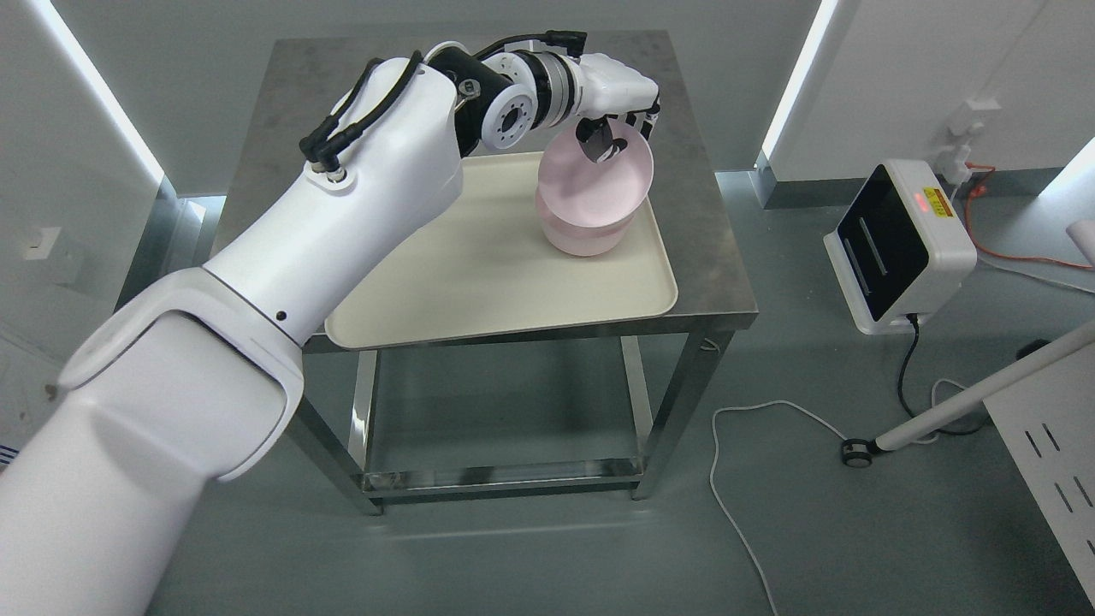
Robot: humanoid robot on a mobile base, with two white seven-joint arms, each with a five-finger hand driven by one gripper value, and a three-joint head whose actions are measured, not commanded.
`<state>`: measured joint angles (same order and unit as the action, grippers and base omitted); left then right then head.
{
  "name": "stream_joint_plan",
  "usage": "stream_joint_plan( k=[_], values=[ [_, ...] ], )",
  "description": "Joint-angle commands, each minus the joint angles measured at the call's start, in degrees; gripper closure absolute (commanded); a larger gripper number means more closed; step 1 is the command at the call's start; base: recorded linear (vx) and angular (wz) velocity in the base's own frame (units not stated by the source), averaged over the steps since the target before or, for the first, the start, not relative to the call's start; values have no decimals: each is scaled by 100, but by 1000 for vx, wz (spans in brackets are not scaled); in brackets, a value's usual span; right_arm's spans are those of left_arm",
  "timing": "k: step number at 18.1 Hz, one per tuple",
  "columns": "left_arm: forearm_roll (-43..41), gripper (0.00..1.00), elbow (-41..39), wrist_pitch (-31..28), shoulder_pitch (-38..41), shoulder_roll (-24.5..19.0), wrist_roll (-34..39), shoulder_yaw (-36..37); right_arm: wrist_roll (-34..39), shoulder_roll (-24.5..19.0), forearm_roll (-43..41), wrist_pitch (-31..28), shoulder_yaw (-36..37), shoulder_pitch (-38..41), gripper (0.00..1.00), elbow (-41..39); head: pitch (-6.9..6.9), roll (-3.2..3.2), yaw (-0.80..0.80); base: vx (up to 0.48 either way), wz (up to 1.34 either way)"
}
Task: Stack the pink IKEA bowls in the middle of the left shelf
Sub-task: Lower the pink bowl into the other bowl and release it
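Note:
A stack of pink bowls (584, 231) stands on the right part of a cream tray (479, 282) on a steel table. Over the stack a top pink bowl (590, 184) sits tilted, its inside facing me. My left hand (618, 128) reaches in from the lower left and is shut on that bowl's far rim, with a dark finger (598, 145) inside the bowl. The right arm is out of view.
The steel table (710, 248) has bare metal around the tray and an open frame below. A white device with a black face (898, 248) stands on the floor at right, with cables (736, 479) trailing nearby. A white panel (1048, 453) fills the lower right corner.

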<state>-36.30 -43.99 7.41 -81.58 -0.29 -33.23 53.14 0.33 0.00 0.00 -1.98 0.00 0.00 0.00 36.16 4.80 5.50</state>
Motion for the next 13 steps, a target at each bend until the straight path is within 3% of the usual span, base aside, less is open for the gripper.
stream_joint_plan(
  k=[1, 4, 7, 10, 13],
  values=[
    [-157, 43, 180, -3, -16, -71, 9, 38, 3, 100, 0, -4, 62, 167, 0, -193, 0, 0, 0, 0, 0],
    [-273, 32, 163, 23, -8, -71, 18, -233, 3, 100, 0, -4, 70, 167, 0, -193, 0, 0, 0, 0, 0],
    [-255, 24, -292, 260, 80, -171, 10, -1312, 3, 100, 0, -4, 70, 167, 0, -193, 0, 0, 0, 0, 0],
    [-211, 19, -855, 1101, 518, -813, -261, -2918, 3, 100, 0, -4, 62, 167, 0, -193, 0, 0, 0, 0, 0],
    [-211, 19, -1626, 2121, 1465, -859, -903, -4115, 3, 100, 0, 4, 62, 167, 0, -193, 0, 0, 0, 0, 0]
  ],
)
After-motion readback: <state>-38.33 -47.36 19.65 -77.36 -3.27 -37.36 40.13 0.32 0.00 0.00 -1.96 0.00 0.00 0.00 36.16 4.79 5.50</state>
